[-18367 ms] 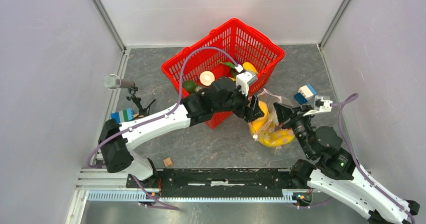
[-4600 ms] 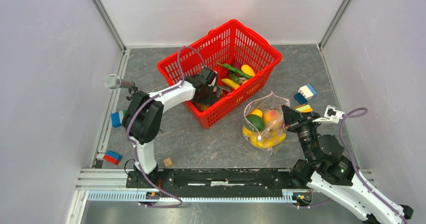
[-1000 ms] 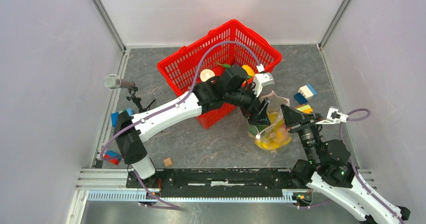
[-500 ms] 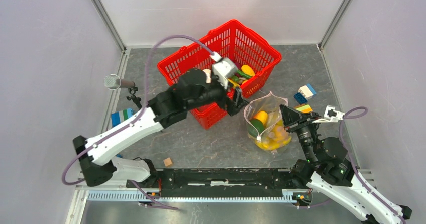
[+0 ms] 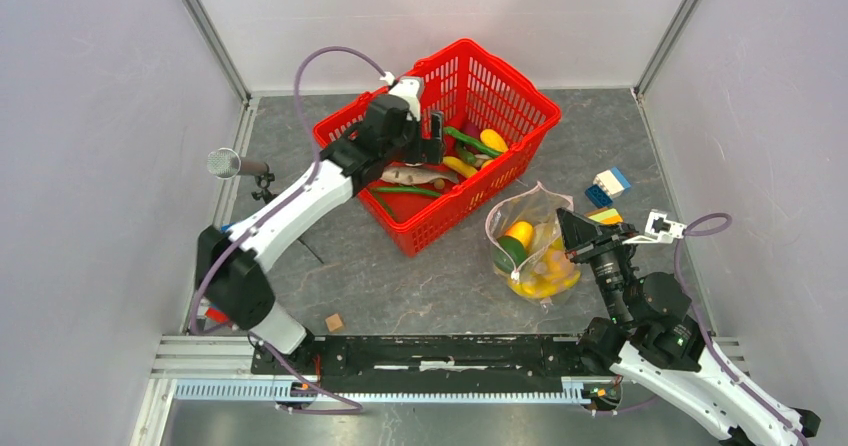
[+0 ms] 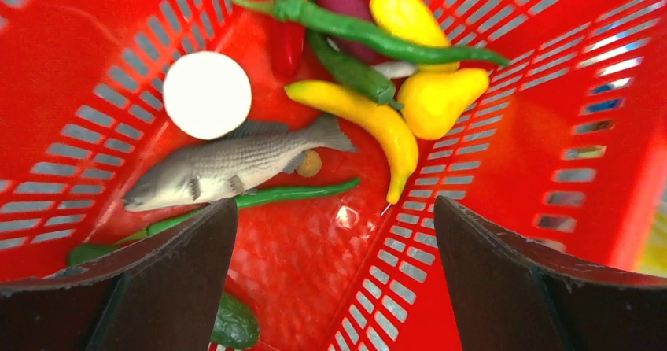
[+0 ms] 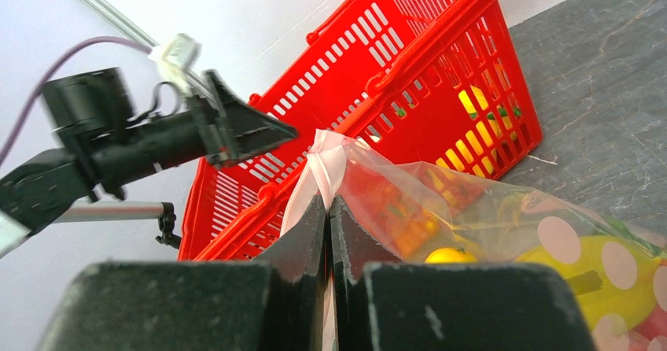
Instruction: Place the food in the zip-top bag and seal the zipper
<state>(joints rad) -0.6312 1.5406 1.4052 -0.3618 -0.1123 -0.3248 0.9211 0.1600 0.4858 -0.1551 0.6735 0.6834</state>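
Observation:
The zip-top bag [image 5: 530, 246] lies right of the red basket [image 5: 440, 221], with yellow and green food [image 5: 517, 234] inside it. My right gripper [image 5: 563, 218] is shut on the bag's mouth edge, and the pale zipper [image 7: 326, 158] is pinched between its fingers [image 7: 326, 201]. My left gripper [image 5: 432, 138] hangs open over the basket with nothing between its fingers [image 6: 334, 209]. Below it lie a grey fish [image 6: 228, 162], a white disc [image 6: 207, 94], a yellow chilli [image 6: 377, 123], a yellow pear [image 6: 440, 99] and a long green pepper [image 6: 370, 32].
Coloured bricks [image 5: 607, 184] sit right of the bag. A small wooden cube [image 5: 334, 322] lies near the front rail. A microphone on a stand [image 5: 228, 163] stands at the left. White walls close in the table on three sides.
My left arm has swung from the bag's mouth back over the basket, and its gripper has opened fully. The right gripper has kept its hold on the bag.

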